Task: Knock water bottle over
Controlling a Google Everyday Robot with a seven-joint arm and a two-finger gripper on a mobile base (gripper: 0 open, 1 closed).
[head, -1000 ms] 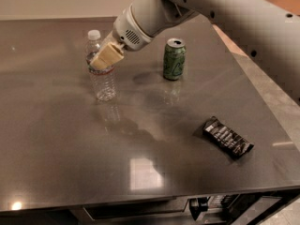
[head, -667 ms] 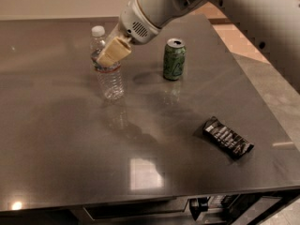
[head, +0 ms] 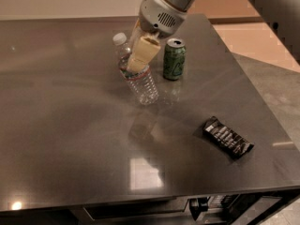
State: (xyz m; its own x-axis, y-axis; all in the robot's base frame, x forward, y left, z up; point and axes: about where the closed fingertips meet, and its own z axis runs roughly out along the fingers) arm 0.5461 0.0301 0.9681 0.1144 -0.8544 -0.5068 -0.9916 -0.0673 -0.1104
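The water bottle [head: 144, 86], clear and ribbed with a white cap, leans steeply with its cap toward the upper left and its base just off the grey table [head: 65, 125]. My gripper [head: 138, 56] comes down from the top of the view and grips the bottle's upper half, covering most of the label. The arm's white wrist is just above it. The green soda can [head: 174, 59] stands upright just right of the bottle, apart from it.
A black snack packet [head: 228, 137] lies flat at the right front of the table. The table's right edge runs close to the packet, with tan floor beyond it. The front edge has a drawer or shelf below.
The gripper has moved right and forward with the bottle. The bottle, upright before, now tilts with its base swung to the right. The can and packet have not moved.
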